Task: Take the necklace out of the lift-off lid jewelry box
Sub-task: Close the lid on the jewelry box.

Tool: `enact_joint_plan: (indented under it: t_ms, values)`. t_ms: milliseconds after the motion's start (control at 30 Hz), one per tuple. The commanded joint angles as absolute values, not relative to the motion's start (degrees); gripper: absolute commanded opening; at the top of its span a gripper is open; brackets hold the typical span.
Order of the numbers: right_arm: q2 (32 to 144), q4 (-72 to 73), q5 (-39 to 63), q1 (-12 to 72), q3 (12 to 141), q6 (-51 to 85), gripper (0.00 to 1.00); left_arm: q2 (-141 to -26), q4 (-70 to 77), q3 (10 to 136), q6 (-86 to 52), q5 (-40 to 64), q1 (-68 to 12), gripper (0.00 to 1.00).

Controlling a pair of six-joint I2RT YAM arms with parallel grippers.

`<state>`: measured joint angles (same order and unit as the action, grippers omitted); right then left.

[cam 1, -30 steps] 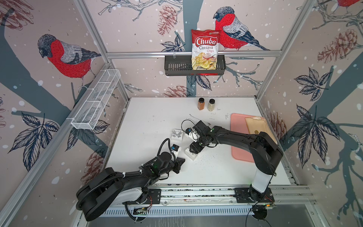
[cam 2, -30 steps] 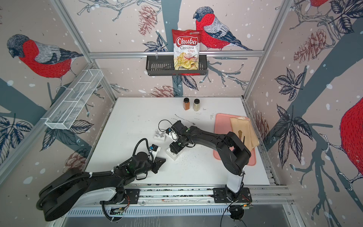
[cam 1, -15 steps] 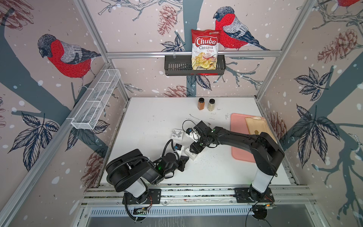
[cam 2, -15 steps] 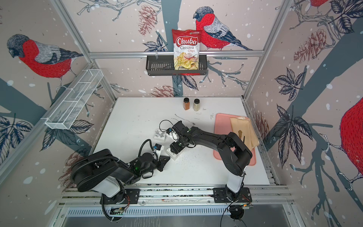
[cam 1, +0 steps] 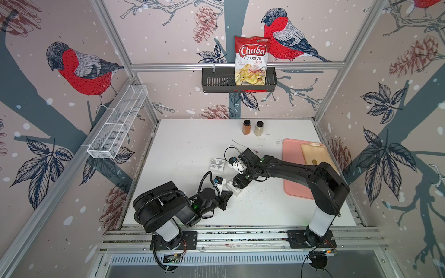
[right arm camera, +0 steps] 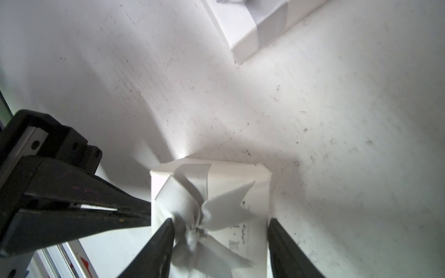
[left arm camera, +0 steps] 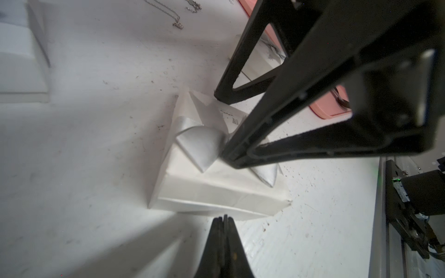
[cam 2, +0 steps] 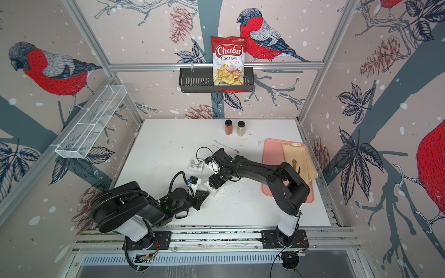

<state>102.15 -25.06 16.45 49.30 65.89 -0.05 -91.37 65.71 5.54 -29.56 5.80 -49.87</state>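
A red-and-white bag (cam 1: 251, 62) printed "Chuba Cassava Chips" stood in the black wall basket (cam 1: 216, 81) above a white table (cam 1: 187, 144) where two robot arms met at a small white jewelry box (right arm camera: 240, 190). The box sat near the table's middle with its lift-off lid on, hiding the inside, and was topped by a pale ribbon bow (right arm camera: 199, 211). A few lines of small print on the lid were too blurred to read. The right gripper (right arm camera: 220, 222) stood over the box with its jaws partly apart, one finger on the bow, the other at the lid's far edge, gripping nothing. The left gripper (left arm camera: 224, 217) was almost closed, its tips against the box's side wall. A thin necklace chain (left arm camera: 178, 24) with a small pendant lay on the bare table beyond the right gripper, well apart from both. A second white ribboned box (cam 1: 218, 164) sat nearby. Two unlabelled spice jars (cam 1: 252, 127) stood at the back.
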Motion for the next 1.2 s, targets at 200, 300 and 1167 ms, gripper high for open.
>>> enact_joint_plan:
  t_ms: [200, 300, 1167]
  values:
    - [102.3, -28.4, 17.2, 49.4, 65.7, -0.4, 0.62, -92.6, 69.3, 6.1, -29.4, 4.1, -50.4, 0.0]
    - [102.4, -28.7, 17.3, 49.7, 65.7, -0.4, 0.62, -94.5, 70.8, 6.7, -29.6, 3.4, -50.4, 0.0]
    - [102.9, -30.7, 24.1, 51.0, 65.2, -2.1, 0.62, -99.0, 77.9, 5.9, -29.8, -2.0, -50.5, 0.0]
